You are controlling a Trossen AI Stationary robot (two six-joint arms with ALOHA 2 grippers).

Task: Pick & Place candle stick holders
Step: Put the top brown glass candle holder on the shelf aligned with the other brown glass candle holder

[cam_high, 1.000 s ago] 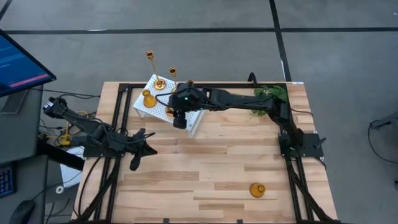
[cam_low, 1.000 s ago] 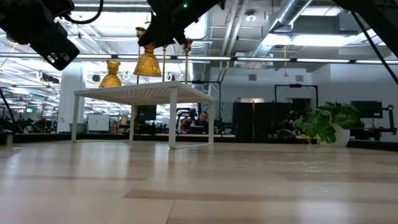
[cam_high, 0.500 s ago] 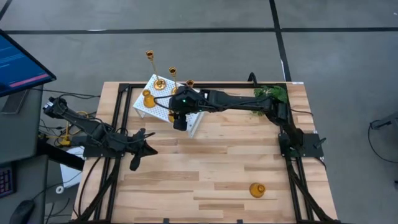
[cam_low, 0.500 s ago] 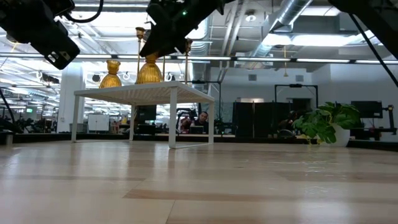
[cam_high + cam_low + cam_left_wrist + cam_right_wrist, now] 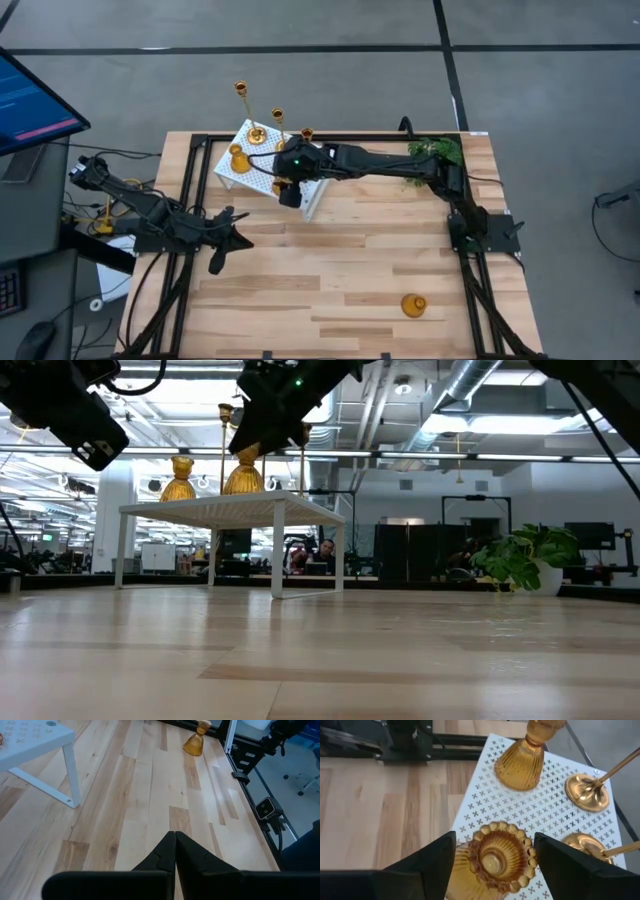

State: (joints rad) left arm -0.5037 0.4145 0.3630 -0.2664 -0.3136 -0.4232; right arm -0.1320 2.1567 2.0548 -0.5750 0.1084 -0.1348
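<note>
We judge the task mostly done. Right gripper [image 5: 492, 857] sits over the white perforated stand [image 5: 545, 815], fingers spread either side of a bell-shaped holder [image 5: 496, 859] resting on the top, so released or about to be. Just beyond it: a second bell holder [image 5: 522, 762] and two round stem bases [image 5: 587, 790]; the third stemmed one isn't clear. One bell holder [image 5: 413, 305] is left on the table [image 5: 350, 270], well away from the right gripper. Left gripper [image 5: 175, 852] is clenched, empty, idle.
</note>
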